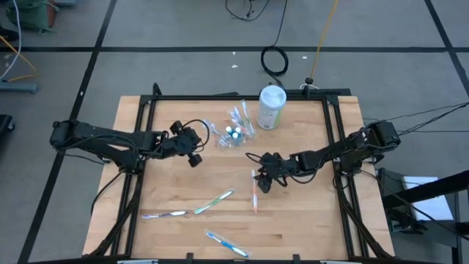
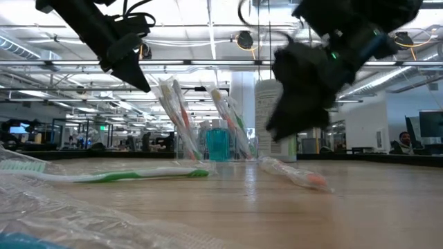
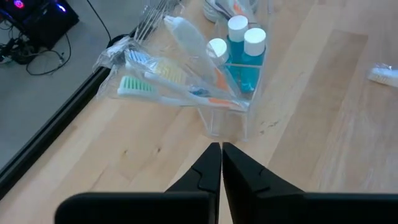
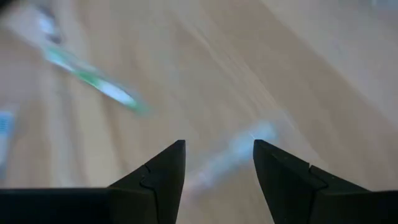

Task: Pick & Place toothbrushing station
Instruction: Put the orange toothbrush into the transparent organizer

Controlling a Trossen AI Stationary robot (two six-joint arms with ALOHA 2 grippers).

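Observation:
A small clear cup [image 1: 233,134] stands at the table's far middle. It holds small bottles of blue liquid and several wrapped toothbrushes [image 3: 168,78] that lean out over its rim. My left gripper [image 3: 221,148] is shut and empty, just left of the cup [image 3: 227,118] and raised above the table [image 2: 142,81]. My right gripper [image 4: 217,149] is open above a wrapped orange toothbrush [image 1: 255,194] that lies flat on the table. Its fingers stand on either side of the orange toothbrush [image 4: 239,152], clear of it in the low view [image 2: 301,104].
A white-and-green canister [image 1: 271,107] stands right of the cup at the far edge. A green toothbrush [image 1: 216,199], a pale one [image 1: 165,215] and a blue one [image 1: 227,243] lie loose near the front. Black rails [image 1: 139,147] run along the table's sides.

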